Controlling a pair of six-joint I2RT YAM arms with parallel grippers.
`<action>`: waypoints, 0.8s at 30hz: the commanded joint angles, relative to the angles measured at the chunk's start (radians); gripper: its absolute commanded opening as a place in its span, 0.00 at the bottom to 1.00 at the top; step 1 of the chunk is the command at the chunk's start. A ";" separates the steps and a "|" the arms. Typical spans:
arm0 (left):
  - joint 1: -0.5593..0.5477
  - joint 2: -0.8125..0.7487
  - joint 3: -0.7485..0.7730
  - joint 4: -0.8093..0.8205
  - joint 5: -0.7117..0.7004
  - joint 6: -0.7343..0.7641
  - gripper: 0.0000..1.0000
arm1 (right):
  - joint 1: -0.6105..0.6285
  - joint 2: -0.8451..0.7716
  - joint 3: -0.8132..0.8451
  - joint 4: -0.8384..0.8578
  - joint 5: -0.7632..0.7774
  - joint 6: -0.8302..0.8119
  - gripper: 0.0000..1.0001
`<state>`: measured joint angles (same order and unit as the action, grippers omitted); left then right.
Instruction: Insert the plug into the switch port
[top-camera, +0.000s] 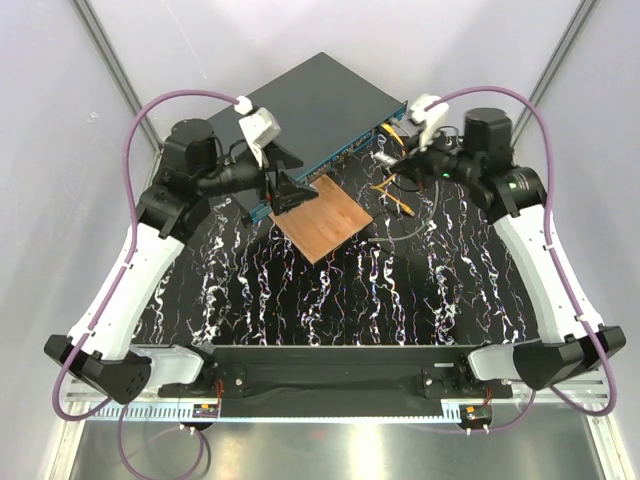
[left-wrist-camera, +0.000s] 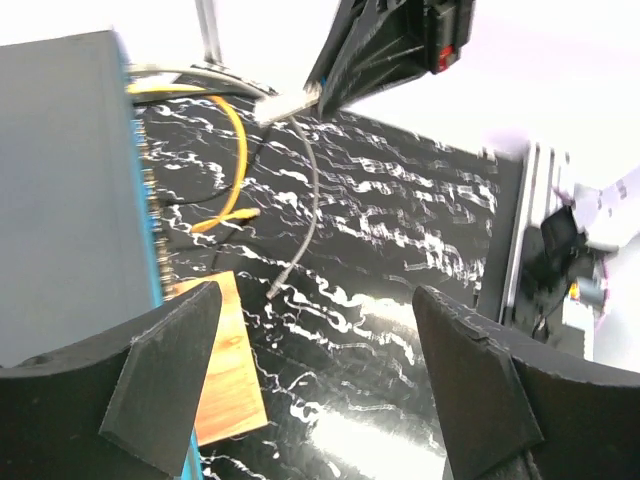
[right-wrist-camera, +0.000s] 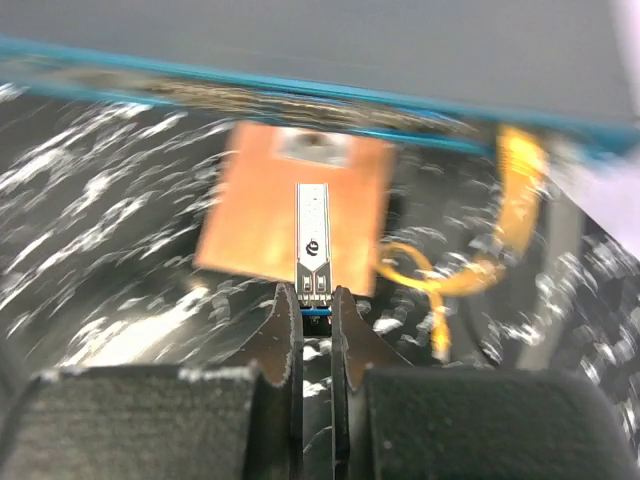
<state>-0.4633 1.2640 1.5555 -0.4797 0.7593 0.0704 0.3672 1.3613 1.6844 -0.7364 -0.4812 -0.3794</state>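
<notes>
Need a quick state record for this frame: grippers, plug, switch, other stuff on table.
right gripper: shut on plug
left gripper: open, empty
plug: silver, gripped at its rear, not yet inserted
switch: back of table, set at an angle
copper plate: flat, in front of switch
yellow cable: on table, right of plate

Counted: 1 flat grey-green metal box (top-camera: 320, 105), 1 copper-brown square plate (top-camera: 322, 218), 1 silver plug (right-wrist-camera: 313, 240), 1 yellow cable (left-wrist-camera: 240, 140).

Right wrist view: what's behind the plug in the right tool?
Copper-brown plate directly behind the plug, then the switch's teal front face, blurred. The plug covers a strip of the plate; the right tool hides the plug's rear.
</notes>
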 joint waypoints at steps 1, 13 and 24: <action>0.034 0.014 0.044 0.086 0.019 -0.158 0.83 | -0.097 -0.077 -0.104 0.340 -0.020 0.135 0.00; 0.083 0.216 0.204 -0.048 -0.302 -0.304 0.53 | -0.114 0.062 -0.181 0.511 0.088 0.079 0.00; 0.083 0.304 0.218 -0.039 -0.331 -0.319 0.41 | -0.113 0.122 -0.177 0.493 0.089 0.068 0.00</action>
<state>-0.3809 1.5558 1.7287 -0.5472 0.4568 -0.2283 0.2489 1.4918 1.4868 -0.2874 -0.4023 -0.3065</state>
